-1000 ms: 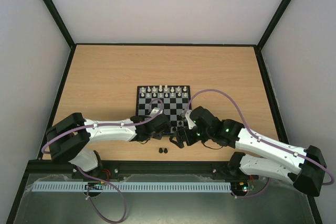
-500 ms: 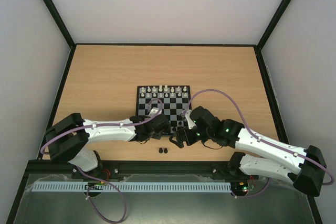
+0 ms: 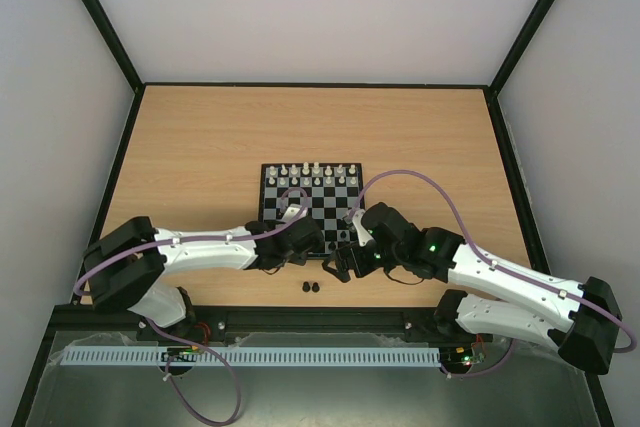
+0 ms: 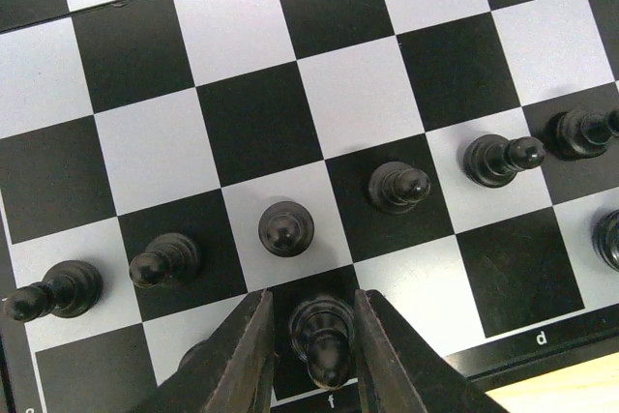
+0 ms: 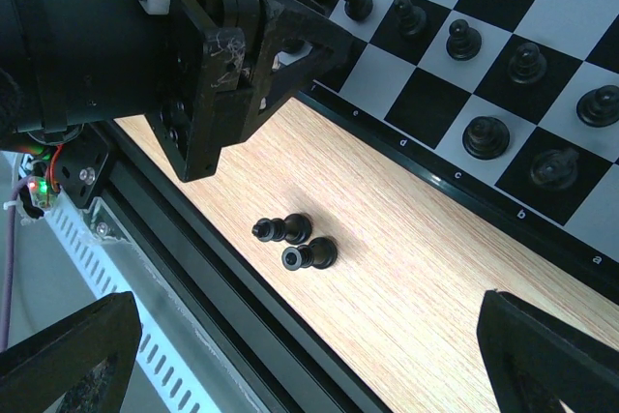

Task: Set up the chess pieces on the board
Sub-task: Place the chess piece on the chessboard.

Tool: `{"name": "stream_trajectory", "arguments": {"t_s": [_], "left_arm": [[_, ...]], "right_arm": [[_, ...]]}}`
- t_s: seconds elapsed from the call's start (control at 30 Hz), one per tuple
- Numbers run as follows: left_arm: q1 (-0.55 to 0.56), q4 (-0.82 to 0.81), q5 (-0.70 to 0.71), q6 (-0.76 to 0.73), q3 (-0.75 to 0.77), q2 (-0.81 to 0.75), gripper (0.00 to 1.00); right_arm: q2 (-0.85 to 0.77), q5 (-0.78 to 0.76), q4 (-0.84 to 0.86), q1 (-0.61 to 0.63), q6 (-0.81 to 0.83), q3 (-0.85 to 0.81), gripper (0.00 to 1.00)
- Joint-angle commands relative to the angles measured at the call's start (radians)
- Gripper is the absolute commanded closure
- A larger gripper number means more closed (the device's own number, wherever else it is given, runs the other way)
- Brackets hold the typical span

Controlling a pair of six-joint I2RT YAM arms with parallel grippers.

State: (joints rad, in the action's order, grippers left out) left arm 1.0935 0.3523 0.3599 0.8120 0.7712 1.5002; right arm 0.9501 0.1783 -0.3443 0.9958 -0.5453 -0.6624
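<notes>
On glossy black-white board point(image 4: 242, 113): small black chess pieces point(image 4: 286, 229).

From above, the left arm point(image 3: 205, 247) and right arm point(image 3: 500, 277) hide the board's point(image 3: 325, 202) near rows; the white chessmen point(image 3: 315, 169) are perhaps too small to name.

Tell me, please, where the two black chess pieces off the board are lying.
In the right wrist view, left of centre, the two black pieces lie side by side on the table, between the board's lettered edge and the table's front rail.
</notes>
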Motion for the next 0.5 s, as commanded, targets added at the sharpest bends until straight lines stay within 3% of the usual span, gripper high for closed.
{"name": "stream_trajectory", "arguments": {"t_s": [0.0, 0.2, 0.47], "left_arm": [[-0.004, 0.025, 0.016, 0.003, 0.000, -0.038, 0.73], [0.019, 0.061, 0.024, 0.000, 0.047, -0.082, 0.69], [0.057, 0.084, 0.005, -0.030, 0.079, -0.229, 0.40]], "right_arm": [[0.005, 0.013, 0.001, -0.001, 0.011, 0.012, 0.04], [0.007, 0.012, 0.001, -0.002, 0.011, 0.010, 0.04], [0.007, 0.010, -0.011, -0.001, 0.011, 0.003, 0.00]]}}
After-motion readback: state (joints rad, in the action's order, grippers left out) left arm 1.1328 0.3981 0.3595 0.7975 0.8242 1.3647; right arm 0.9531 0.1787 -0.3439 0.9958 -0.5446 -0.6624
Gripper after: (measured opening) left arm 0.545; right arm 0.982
